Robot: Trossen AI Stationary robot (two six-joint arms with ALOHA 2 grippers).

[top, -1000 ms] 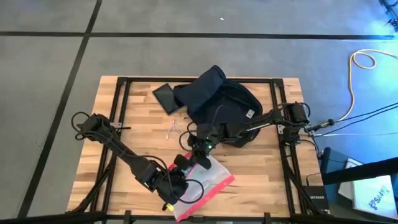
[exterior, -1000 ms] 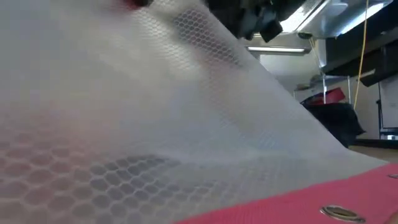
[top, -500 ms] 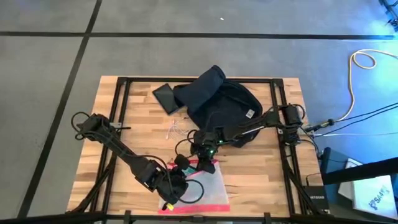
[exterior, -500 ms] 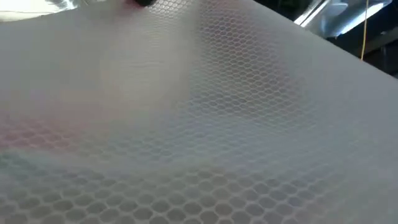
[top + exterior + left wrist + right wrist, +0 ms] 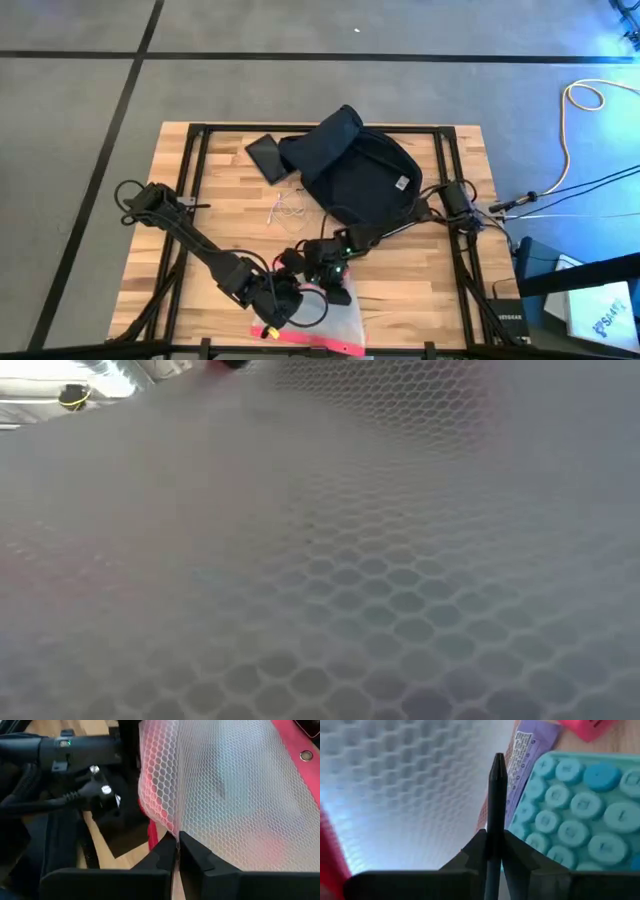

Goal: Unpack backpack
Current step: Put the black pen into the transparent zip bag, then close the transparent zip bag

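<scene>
The dark navy backpack (image 5: 360, 175) lies flat on the far middle of the table, untouched. The clear mesh pouch (image 5: 335, 318) with a red edge (image 5: 300, 341) is at the table's near edge and fills the low view (image 5: 320, 560). My left gripper (image 5: 292, 302) is shut on the pouch (image 5: 235, 795). My right gripper (image 5: 330, 285) is shut on a thin black pen-like object close beside the left one. A teal keypad (image 5: 580, 805) and a purple packet (image 5: 525, 750) show past the right fingers; whether they are inside the pouch I cannot tell. My left gripper (image 5: 177, 845) pinches the pouch between its two fingers at a mesh edge next to the red strip (image 5: 170, 827). The pouch rises in front of the fingers, tilted up off the wood. My right gripper (image 5: 495, 840) pinches the thin black pen-like object, with the mesh wall (image 5: 405, 785) on one side of it.
A flat dark device (image 5: 267, 156) lies at the backpack's far left corner. A thin white wire (image 5: 285, 207) lies on the wood left of the backpack. A pink item (image 5: 587, 727) lies on the wood beyond the keypad. Black frame rails run along both table sides.
My right gripper has gone toward the table's near edge, and is now shut on a black pen-like object. The pouch has swung about and shifted toward the near edge; its red edge now runs along that edge. Its mesh has closed over the whole low view.
</scene>
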